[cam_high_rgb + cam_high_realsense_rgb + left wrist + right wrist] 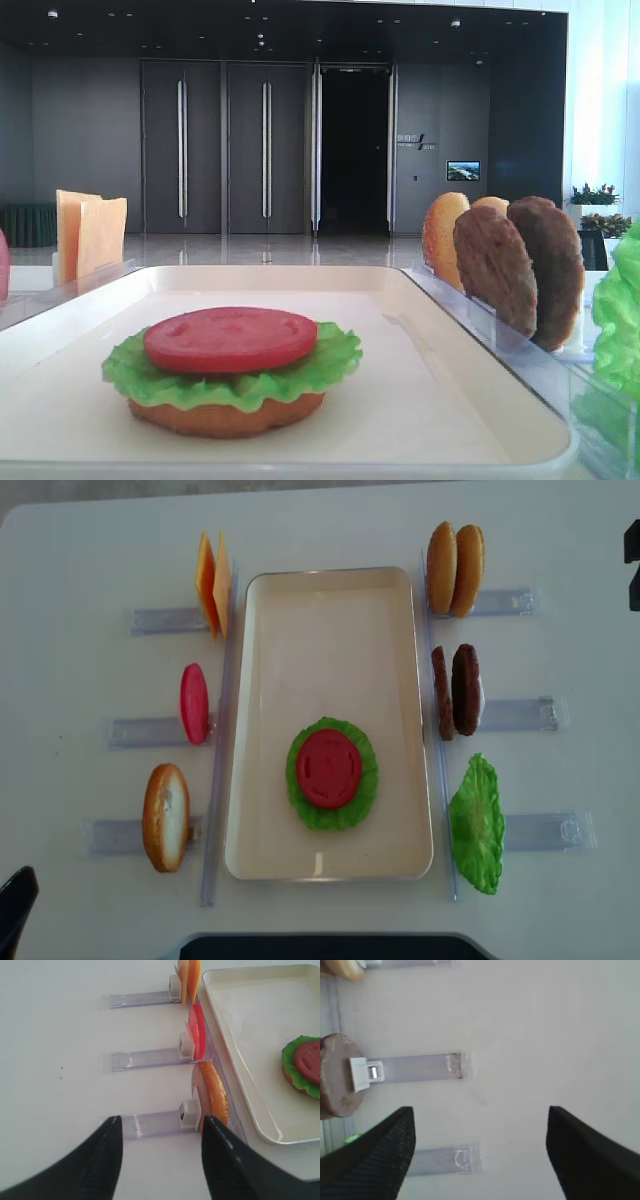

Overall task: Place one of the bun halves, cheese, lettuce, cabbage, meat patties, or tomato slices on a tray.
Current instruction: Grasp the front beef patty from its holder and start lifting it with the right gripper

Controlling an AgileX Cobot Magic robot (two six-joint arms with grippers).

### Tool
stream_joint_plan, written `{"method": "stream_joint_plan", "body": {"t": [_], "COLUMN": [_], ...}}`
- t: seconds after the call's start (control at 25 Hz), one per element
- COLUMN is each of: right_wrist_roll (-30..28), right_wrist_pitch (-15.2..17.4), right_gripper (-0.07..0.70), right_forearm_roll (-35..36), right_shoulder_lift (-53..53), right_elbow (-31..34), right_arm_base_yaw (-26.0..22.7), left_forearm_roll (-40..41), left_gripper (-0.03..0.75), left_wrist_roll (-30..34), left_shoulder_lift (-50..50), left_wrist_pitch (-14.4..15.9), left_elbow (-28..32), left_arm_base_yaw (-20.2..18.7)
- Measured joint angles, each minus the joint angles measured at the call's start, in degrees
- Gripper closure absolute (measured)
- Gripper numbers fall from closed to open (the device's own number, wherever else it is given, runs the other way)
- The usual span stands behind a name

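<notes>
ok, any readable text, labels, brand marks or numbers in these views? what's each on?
None can be read.
Wall sign beside the dark doorway, front view: pale lettering, too small and blurred to read.
Small screen on the same wall: shows a picture, no legible words.
Tray, food pieces, clear racks: no markings visible in any view.

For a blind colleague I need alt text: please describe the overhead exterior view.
A cream-white rectangular tray lies mid-table, holding a glossy red tomato slice on a ruffled green lettuce leaf. Clear racks to its left hold yellow-orange cheese slices, a tomato slice and a bun half; racks to its right hold buns, rough brown patties and lettuce.
</notes>
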Motion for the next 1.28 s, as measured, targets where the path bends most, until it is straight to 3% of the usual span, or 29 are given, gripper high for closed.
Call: {"method": "stream_joint_plan", "body": {"t": [0.12,0.48,0.64,0.8,1.0,1.28], "right_wrist_roll": [2.2,16.0,20.0,22.9,24.8,24.5], "right_wrist_pitch": [0.0,-0.1,-1.2,-3.3,-8.1,-9.1], "right_gripper": [0.113,0.113,0.113,0.113,0.113,0.113], "right_forearm_roll": [0.0,-1.7,-2.6,-3.2,-3.2,-3.9], "right_shoulder_lift": [0.1,3.5,6.8,9.4,10.3,14.7], "right_elbow": [0.0,0.0,0.0,0.0,-0.2,-4.5], "right_arm_base_yaw": [4.9,26.4,32.8,35.4,36.5,36.5], "left_forearm_roll": [0.0,0.0,0.0,0.0,0.0,0.0], "left_gripper": [0.325,0.325,0.325,0.325,0.325,0.325], "left_wrist_roll": [0.0,0.0,0.0,0.0,0.0,0.0], "left_shoulder_lift": [0.0,0.0,0.0,0.0,0.0,0.0], "left_wrist_pitch": [0.0,0.0,0.0,0.0,0.0,0.0], "left_elbow": [0.0,0.0,0.0,0.0,0.0,0.0], "left_arm_base_yaw": [0.0,0.0,0.0,0.0,0.0,0.0]}}
